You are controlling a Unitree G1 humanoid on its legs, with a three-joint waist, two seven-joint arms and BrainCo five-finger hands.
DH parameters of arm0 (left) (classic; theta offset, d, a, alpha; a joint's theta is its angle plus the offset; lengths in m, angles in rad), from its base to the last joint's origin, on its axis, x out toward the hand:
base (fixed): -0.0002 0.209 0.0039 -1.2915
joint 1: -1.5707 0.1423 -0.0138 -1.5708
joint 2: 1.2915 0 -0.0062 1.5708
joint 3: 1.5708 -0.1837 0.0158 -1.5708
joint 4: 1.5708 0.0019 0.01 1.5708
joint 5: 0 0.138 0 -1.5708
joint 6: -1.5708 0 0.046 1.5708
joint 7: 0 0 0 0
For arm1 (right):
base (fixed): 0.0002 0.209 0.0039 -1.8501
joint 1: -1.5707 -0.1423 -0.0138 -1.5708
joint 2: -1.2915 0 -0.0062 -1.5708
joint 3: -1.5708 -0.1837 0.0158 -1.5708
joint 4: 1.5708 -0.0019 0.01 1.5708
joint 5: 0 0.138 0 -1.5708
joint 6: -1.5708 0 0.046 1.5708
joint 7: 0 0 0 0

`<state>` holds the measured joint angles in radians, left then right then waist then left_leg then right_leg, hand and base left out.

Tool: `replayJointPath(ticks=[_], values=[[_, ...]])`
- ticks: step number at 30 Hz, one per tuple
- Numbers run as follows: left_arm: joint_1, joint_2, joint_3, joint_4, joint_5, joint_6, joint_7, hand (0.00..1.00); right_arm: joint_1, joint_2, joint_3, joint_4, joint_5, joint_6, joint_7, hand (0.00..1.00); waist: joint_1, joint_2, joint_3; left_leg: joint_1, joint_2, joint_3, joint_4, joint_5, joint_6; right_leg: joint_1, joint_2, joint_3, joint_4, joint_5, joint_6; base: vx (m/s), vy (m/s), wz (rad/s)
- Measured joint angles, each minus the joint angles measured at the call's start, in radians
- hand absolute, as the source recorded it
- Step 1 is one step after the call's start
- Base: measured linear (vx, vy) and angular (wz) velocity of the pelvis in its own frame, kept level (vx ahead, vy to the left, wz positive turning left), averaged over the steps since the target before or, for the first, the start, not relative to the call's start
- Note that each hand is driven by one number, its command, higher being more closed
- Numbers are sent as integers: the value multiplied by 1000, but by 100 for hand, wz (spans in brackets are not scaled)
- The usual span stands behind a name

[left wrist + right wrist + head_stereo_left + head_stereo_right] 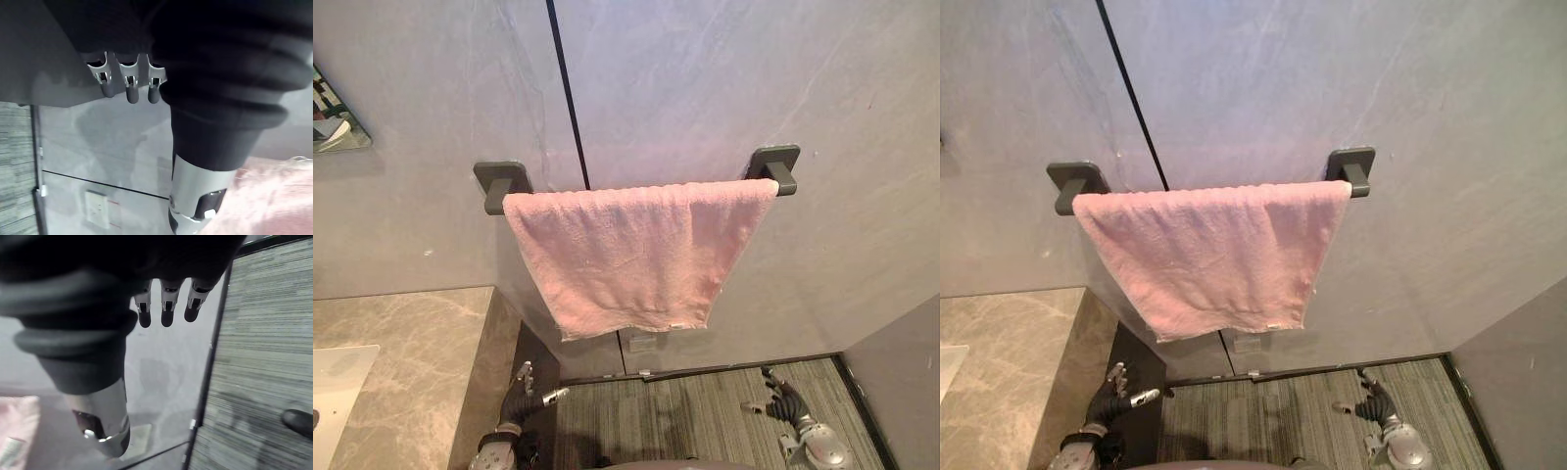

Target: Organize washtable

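Pink towel (631, 259), draped evenly over wall bar (781, 168). Well below towel: left hand (520, 399) & right hand (780, 396), fingers loose, empty. Washtable (421, 352) edge lower-L of towel; open floor (685, 416) betw. hands.

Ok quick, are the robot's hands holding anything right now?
Left hand: open, holding nothing.
Right hand: open, holding nothing.
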<state>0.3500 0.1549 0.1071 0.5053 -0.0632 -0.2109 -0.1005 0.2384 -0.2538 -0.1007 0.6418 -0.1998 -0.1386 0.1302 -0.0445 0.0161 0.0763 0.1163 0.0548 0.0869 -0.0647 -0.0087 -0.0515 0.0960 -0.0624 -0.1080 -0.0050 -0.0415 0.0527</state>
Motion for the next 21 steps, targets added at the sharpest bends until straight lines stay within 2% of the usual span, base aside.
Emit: replayJointPath(ticks=[10,21], values=[[-21,11,1,165,38,10,44,0,-19,1,-2,131,-15,31,-42,0,3,0,-2,-17,-2,2,-7,0,0,-20,-1,-3,-1,0,0,-3,-1,-1],[-27,9,5,204,38,10,63,0,-47,17,-21,180,25,35,-64,0,8,-14,3,-24,0,28,-8,0,0,-48,2,28,13,0,1,-11,0,-7]])
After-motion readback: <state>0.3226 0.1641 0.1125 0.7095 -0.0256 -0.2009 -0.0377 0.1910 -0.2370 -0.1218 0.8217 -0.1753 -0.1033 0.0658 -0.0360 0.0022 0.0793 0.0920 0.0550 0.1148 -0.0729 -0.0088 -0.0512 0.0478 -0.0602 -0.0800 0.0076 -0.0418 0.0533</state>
